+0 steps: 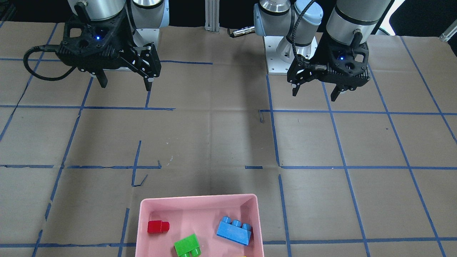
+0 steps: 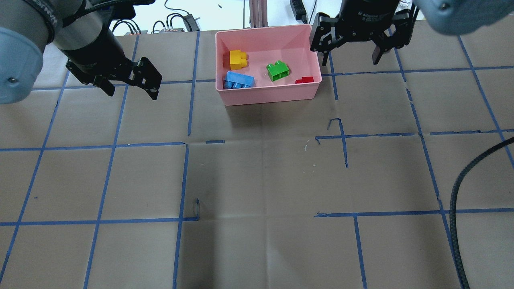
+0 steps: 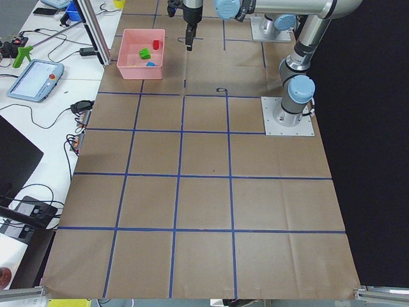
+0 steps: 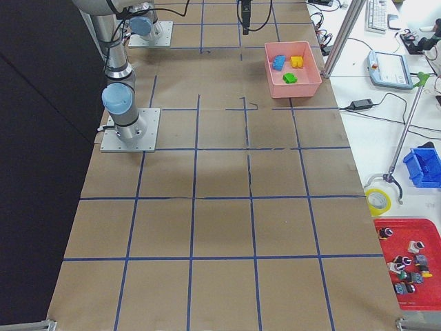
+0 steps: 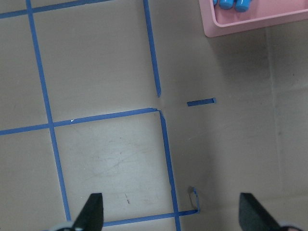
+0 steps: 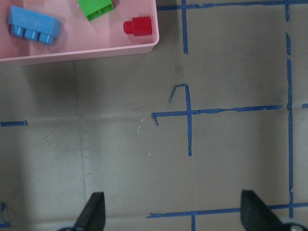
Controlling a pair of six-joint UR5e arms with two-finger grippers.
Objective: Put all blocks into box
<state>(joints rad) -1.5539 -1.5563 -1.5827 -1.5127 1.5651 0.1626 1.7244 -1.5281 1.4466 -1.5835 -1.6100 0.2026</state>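
**Bright bricks on pink, blue grid on brown**

The shallow pink plastic tray (image 2: 268, 94) holds a yellow two-stud brick (image 2: 237, 59), a light-blue three-stud brick (image 2: 239, 80), a green two-stud brick (image 2: 278, 70) and a small red one-stud brick (image 2: 304, 80). The brown paper-covered table (image 2: 257, 180) carries a grid of blue tape lines (image 2: 100, 221).

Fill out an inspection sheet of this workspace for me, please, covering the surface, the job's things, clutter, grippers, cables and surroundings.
Surface: table covered in brown paper with a blue tape grid; the tape is torn in places.
Job's things: pink box holds the yellow brick, blue brick, green brick and red brick; none lies outside it.
Clutter: nothing seen.
Grippers: left gripper and right gripper are both open, empty and above the table beside the box.
Cables: a black cable hangs over the table's right side.
Surroundings: benches alongside carry a teach pendant, a tape roll and a red tray of small parts.
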